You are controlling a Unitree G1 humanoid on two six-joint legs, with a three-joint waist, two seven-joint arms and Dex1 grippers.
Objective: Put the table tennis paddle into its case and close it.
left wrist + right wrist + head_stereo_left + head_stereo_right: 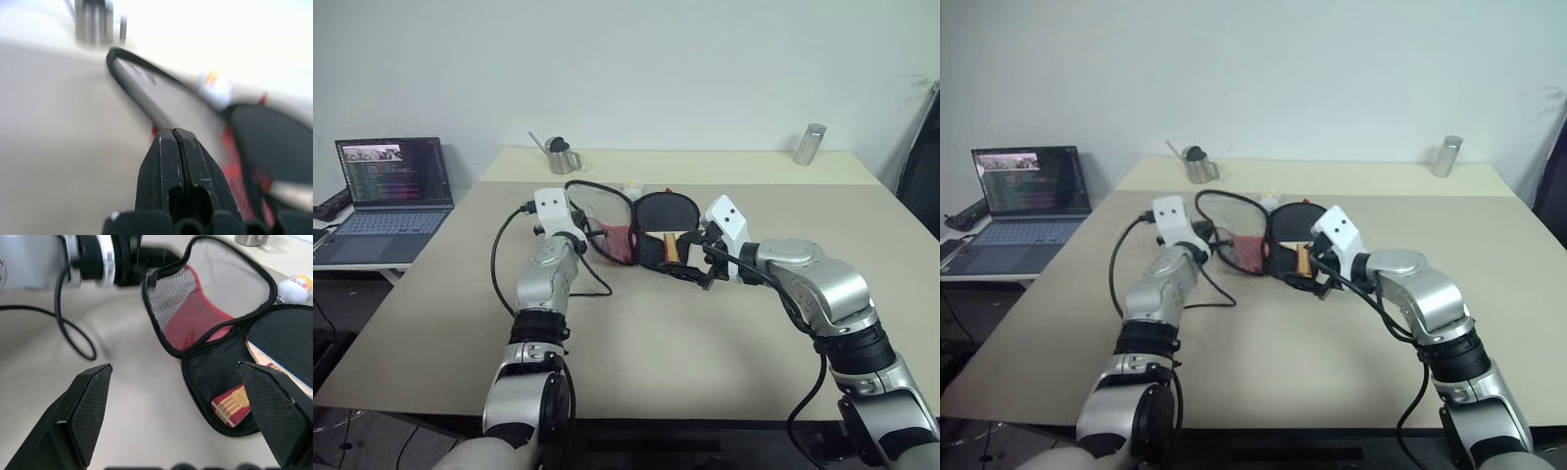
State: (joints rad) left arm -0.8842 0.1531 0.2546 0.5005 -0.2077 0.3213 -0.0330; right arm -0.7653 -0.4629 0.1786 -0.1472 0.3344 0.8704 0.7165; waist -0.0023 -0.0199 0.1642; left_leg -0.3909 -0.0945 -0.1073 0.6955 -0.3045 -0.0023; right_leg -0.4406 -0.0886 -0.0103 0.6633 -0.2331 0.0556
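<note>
Case soft, mesh-lined, paddle flat

The case lies unzipped on the table, its mesh-lined lid with the red panel raised and swung open beside the black base half. The table tennis paddle lies in that base half, black face up, its red-and-yellow striped handle end toward the case's narrow end
</note>
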